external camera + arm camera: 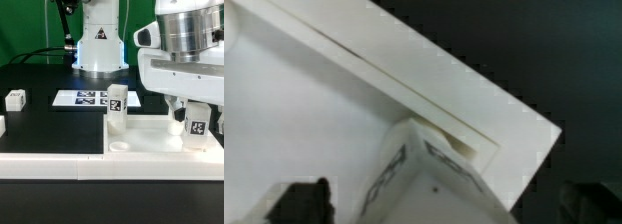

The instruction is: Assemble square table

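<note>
White leg block upright btwn gripper jaws – open wide, gripping nothing – at tabletop corner.

The exterior view sits low, about level with the table, and close in. It faces across the black surface toward my base at the back, and my end effector looms large at the exterior view's right. My wrist view looks steeply down from very near, filled by the rimmed corner of the square table top and one leg block. Both views share that corner and that leg block.
</note>
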You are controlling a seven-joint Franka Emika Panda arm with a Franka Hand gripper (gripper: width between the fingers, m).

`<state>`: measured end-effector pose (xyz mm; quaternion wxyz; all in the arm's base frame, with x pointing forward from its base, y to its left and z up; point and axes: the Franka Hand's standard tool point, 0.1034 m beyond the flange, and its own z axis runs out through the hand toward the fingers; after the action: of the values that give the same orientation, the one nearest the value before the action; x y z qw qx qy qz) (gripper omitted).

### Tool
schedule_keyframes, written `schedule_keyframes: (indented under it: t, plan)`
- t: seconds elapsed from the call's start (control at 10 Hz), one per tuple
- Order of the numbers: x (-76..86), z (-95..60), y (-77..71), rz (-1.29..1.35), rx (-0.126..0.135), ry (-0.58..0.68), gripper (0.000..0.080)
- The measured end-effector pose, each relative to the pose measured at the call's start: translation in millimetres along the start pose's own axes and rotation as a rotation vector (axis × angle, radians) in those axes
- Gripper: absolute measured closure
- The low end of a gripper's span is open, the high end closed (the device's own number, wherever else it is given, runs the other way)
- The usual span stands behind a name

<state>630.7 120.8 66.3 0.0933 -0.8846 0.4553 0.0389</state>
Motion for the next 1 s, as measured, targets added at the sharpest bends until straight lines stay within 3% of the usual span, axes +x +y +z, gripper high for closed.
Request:
schedule_keyframes:
  t: [0.2,0.3,0.5,0.7,0.8,0.9,1.0]
  plan:
    - [0.6,0.3,0.6,-0.142,-0.001,0.001,0.0151]
    - [1.6,0.0,2.4,-0.297,-0.014,0.001,0.0151]
    - [2.7,-5.1,3.2,-0.756,-0.098,0.009,0.015]
    - [0.3,-3.9,2.7,-0.796,-0.1,0.006,0.015]
    - [0.4,-3.9,2.7,-0.787,-0.101,0.007,0.024]
    - [0.4,-3.8,2.8,-0.787,-0.101,0.007,0.0422]
    - [0.1,-3.7,2.7,-0.724,-0.099,0.009,0.0422]
